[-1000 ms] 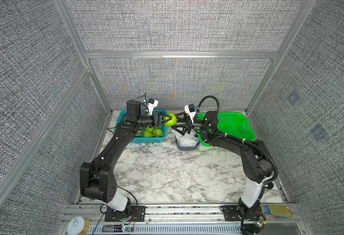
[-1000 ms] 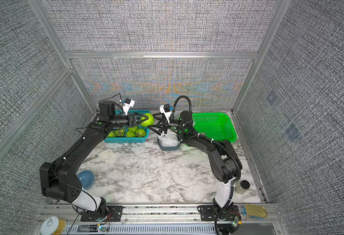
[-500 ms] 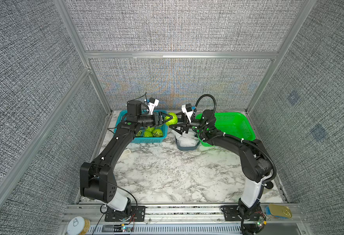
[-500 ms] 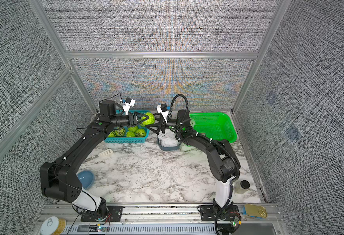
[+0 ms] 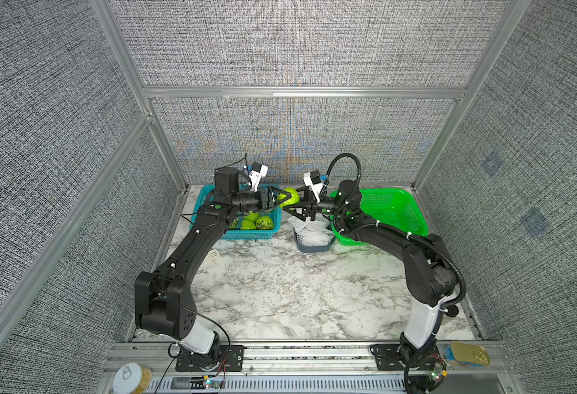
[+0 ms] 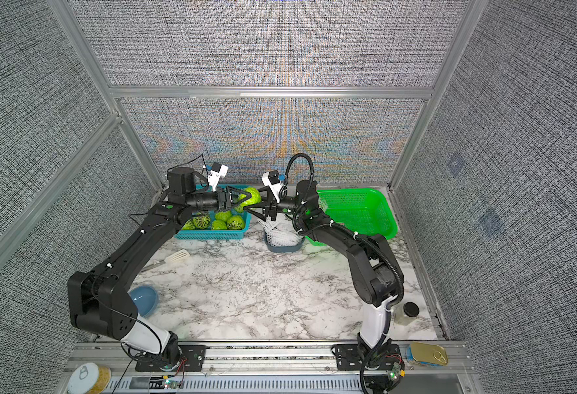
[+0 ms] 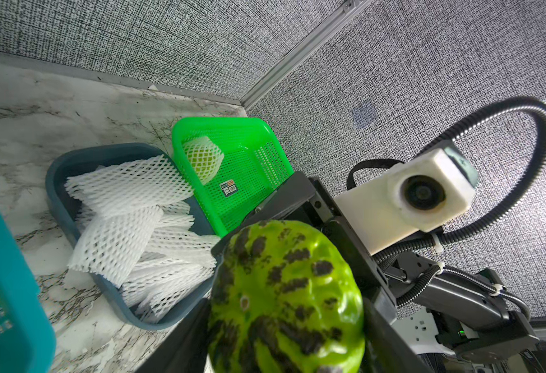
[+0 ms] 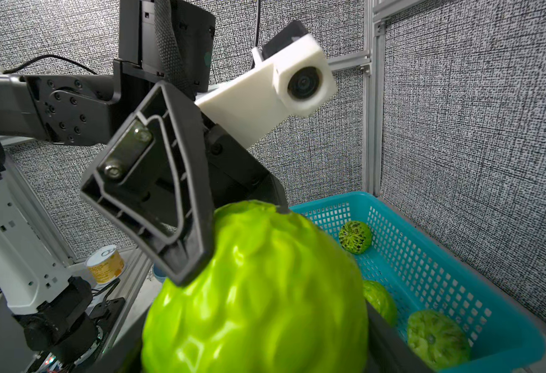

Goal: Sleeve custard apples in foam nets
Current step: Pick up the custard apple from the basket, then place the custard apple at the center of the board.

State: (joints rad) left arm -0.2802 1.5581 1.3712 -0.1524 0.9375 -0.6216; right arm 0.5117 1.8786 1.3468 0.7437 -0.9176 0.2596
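Right gripper (image 6: 261,204) has advanced and narrowed around the apple (image 5: 290,201), now gripping it. Left gripper (image 6: 246,199) pinches the same apple, held in air over the gap between teal basket (image 5: 249,236) and tray (image 5: 311,250) of nets (image 5: 309,227).

The held custard apple (image 8: 255,300) is blurred in the right wrist view and cut off by the lower edge there and in the left wrist view. Whether the left gripper (image 5: 289,200) or the right gripper (image 5: 297,208) bears it cannot be told. The left arm (image 5: 195,245) hides part of the blue bowl (image 6: 145,300), the white slotted spatula (image 5: 213,254) and the custard apples (image 5: 264,222) in the teal basket (image 5: 253,235). A sticker (image 7: 228,188) inside the green basket (image 7: 265,135), perhaps a price label, is too small to read.
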